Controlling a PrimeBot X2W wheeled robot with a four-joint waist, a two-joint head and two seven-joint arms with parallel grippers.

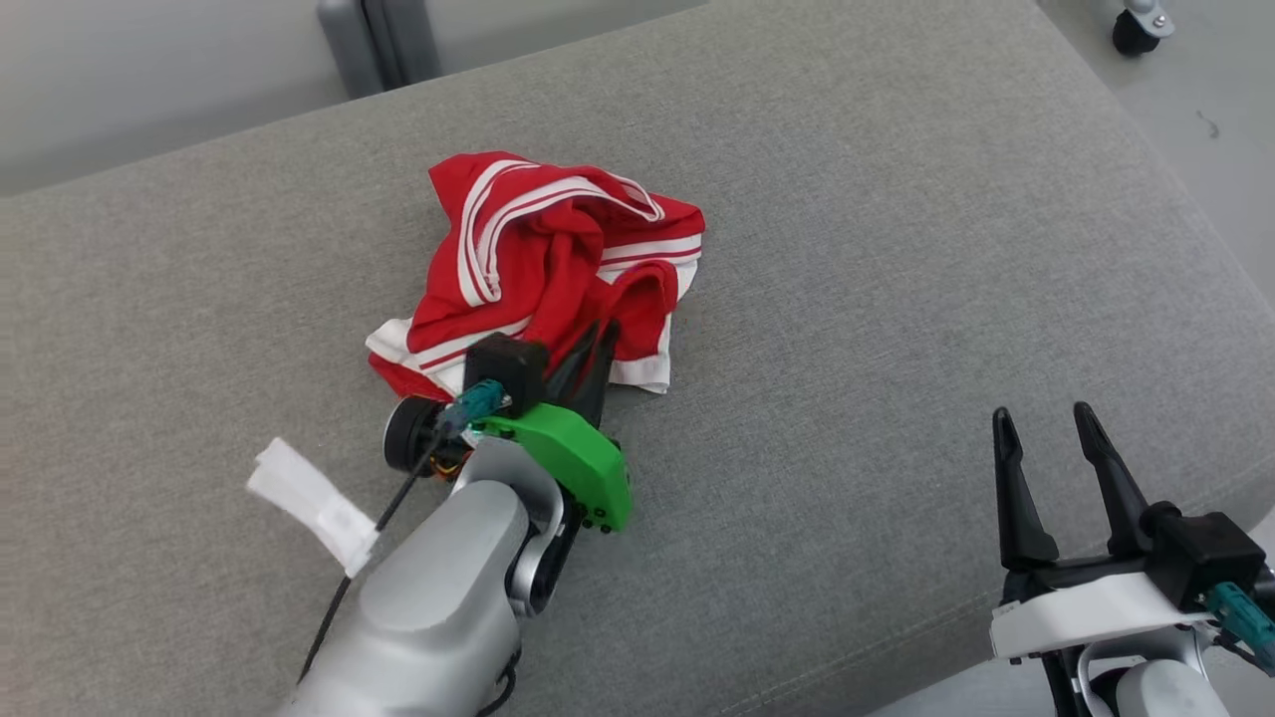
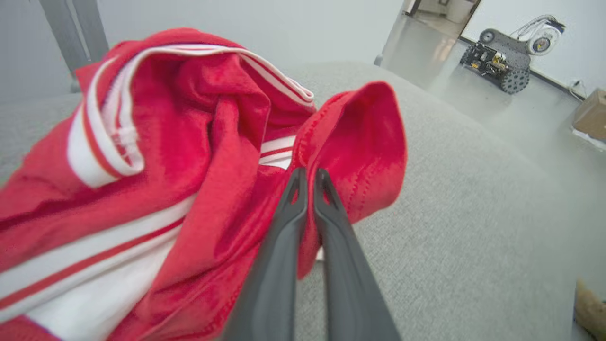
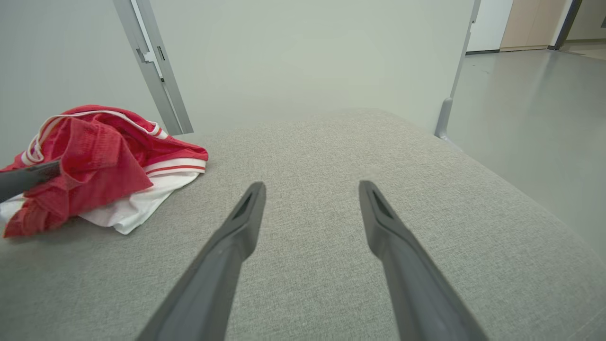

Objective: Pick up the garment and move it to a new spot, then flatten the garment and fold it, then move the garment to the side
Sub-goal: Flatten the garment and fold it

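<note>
The left claw [image 1: 606, 329] has its two dark fingers pressed together on a red fold at the near edge of the garment [image 1: 538, 259], the cloth pinched between them close to the tips. The garment, red with white stripes and a white panel, lies crumpled in a heap on the grey cushion [image 1: 896, 249], spreading out ahead of this claw and to its left, with one red flap standing up just past the fingertips. In the left wrist view a small wheeled cart [image 2: 502, 61] stands on the floor far beyond the claw, up to its right. The right claw [image 1: 1041, 413] hovers low over bare cushion with its fingers spread wide apart and nothing between them. From this claw the garment sits well off to the left, not touching it.
</note>
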